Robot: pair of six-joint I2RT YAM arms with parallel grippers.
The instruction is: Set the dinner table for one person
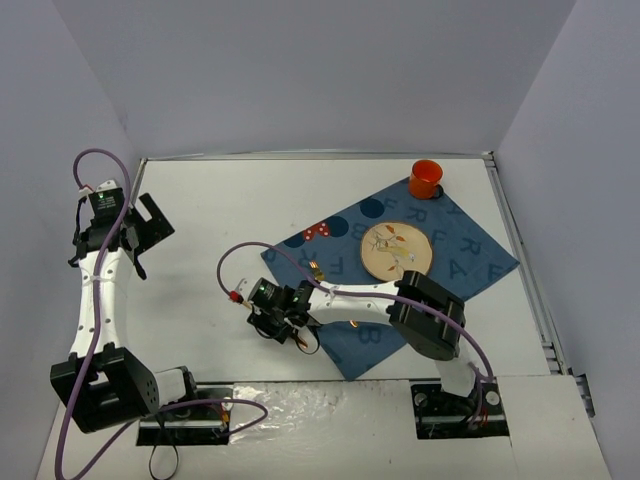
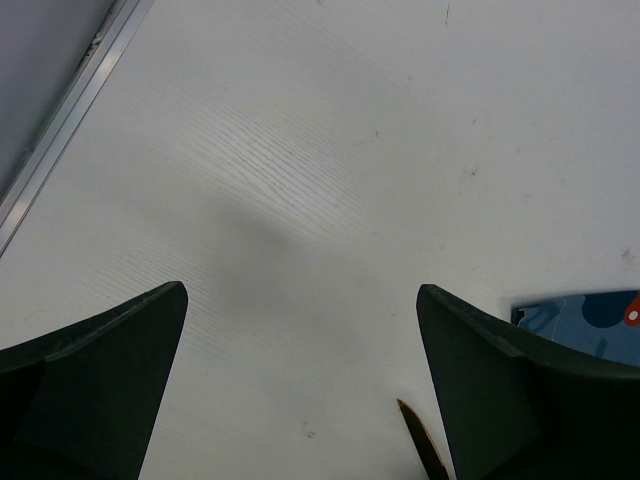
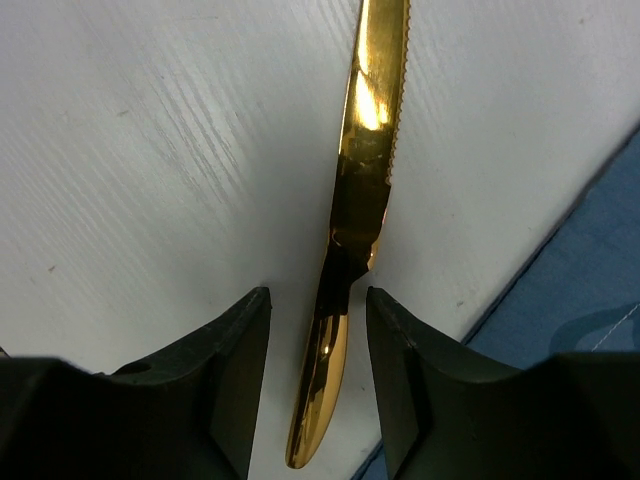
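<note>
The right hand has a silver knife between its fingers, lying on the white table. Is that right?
Not quite. The knife is gold, not silver. The right wrist view shows it lying on the white table, with the right hand keeping it between its fingers.

Left gripper (image 2: pixel 302 292) hanging over the dinner table (image 2: pixel 330 150), jaws wide apart, nothing between them; my two dark fingers (image 2: pixel 90 380) fill the bottom corners; white top shows faint grain, a few small specks and a soft shadow; metal edging (image 2: pixel 70 120) runs diagonally across upper left; corner of blue cloth (image 2: pixel 585 320) at right edge, just beside my right finger; thin brown pointed tip (image 2: pixel 420 440) at the bottom, can't identify it.
</note>
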